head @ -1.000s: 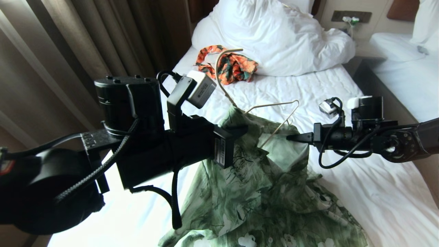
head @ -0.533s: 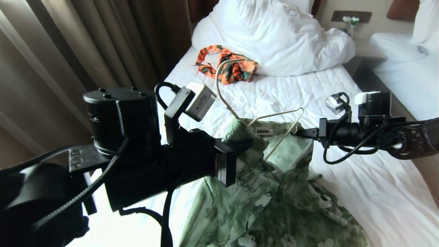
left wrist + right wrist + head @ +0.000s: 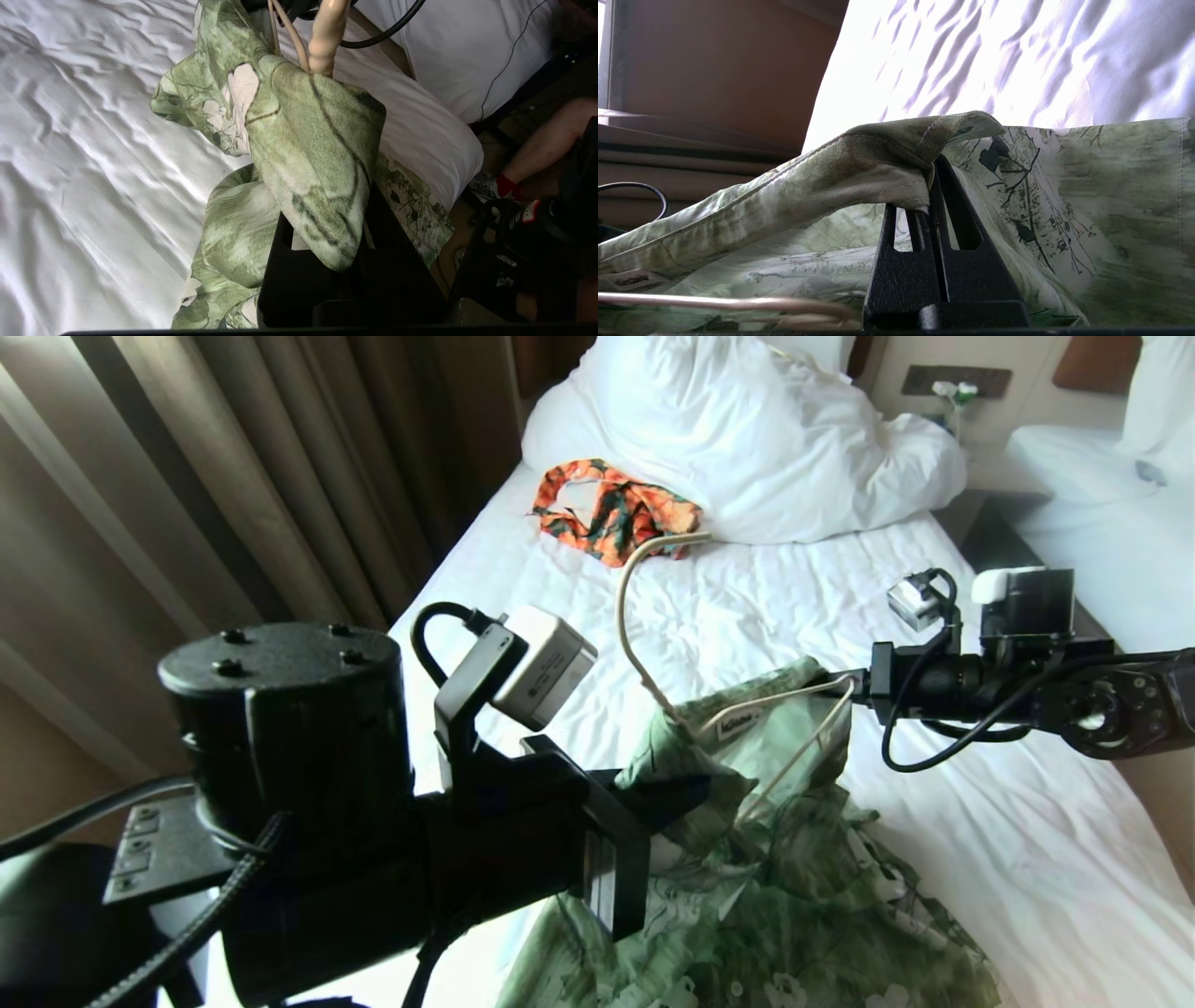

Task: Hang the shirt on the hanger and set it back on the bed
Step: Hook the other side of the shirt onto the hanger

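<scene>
The green flowered shirt (image 3: pixel 775 896) hangs lifted by its collar over the bed (image 3: pixel 980 840). My left gripper (image 3: pixel 693 793) is shut on one side of the collar, whose fabric drapes over the black fingers (image 3: pixel 299 275). At the opposite side my right gripper (image 3: pixel 845 683) is shut on a folded collar edge (image 3: pixel 896 163). The cream hanger (image 3: pixel 644 644) stands between them, hook up. One of its arms is hidden inside the shirt. Its other arm (image 3: pixel 803 695) lies bare across the open collar, and its wire (image 3: pixel 738 303) runs beside the right gripper (image 3: pixel 931 186).
An orange-and-green garment (image 3: pixel 616 513) lies at the far end of the sheet below the bunched white duvet (image 3: pixel 747 429). Curtains (image 3: pixel 233 476) hang on the left and a second bed (image 3: pixel 1111 523) stands on the right. A person's leg (image 3: pixel 542 144) is beyond the bed's edge.
The left gripper has come nearer with its collar side. The right gripper has hardly moved. The hanger has shifted right.
</scene>
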### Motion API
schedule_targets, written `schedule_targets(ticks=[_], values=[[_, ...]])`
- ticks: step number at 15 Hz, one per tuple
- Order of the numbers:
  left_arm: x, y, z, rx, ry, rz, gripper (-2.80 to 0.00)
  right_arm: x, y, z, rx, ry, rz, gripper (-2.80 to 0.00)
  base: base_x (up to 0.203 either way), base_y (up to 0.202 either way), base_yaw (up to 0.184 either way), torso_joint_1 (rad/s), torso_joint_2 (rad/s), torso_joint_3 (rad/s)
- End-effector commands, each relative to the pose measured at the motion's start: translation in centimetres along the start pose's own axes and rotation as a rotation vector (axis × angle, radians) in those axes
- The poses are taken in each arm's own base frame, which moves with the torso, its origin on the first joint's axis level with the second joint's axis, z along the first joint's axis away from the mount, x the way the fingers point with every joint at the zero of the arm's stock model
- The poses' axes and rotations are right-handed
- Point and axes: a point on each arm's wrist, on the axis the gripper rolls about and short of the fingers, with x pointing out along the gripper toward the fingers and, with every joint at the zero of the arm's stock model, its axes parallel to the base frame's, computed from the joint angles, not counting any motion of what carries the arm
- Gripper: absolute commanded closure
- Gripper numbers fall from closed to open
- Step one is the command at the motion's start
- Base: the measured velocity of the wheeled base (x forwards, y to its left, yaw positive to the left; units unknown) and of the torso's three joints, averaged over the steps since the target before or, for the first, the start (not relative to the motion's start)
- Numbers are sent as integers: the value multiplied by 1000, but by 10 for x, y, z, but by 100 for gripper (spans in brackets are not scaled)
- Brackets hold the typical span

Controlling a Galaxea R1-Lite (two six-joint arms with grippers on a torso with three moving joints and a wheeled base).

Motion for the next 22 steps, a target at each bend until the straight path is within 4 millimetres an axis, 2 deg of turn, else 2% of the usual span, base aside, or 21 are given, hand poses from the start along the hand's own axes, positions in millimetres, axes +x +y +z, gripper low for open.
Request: schedule_targets(ticks=[1, 5, 12, 16, 22], values=[[0, 6, -7, -4, 23, 26, 0, -3, 4, 1, -3, -2, 6, 0, 0, 0, 0, 0, 0, 0], [-1, 19, -12, -6, 41, 74, 0, -10, 14, 2, 2, 2, 4, 0, 0, 0, 0, 0, 0, 0], [1, 17, -13, -4, 46, 76, 0, -22, 49, 11, -54, -22, 43, 0, 0, 0, 0, 0, 0, 0], [3, 20, -7, -2, 21, 102, 0, -27, 79, 10, -103, -28, 95, 0, 0, 0, 0, 0, 0, 0], [-5, 18, 3, 1, -46, 95, 0, -49, 144, 10, -230, -72, 213, 0, 0, 0, 0, 0, 0, 0]])
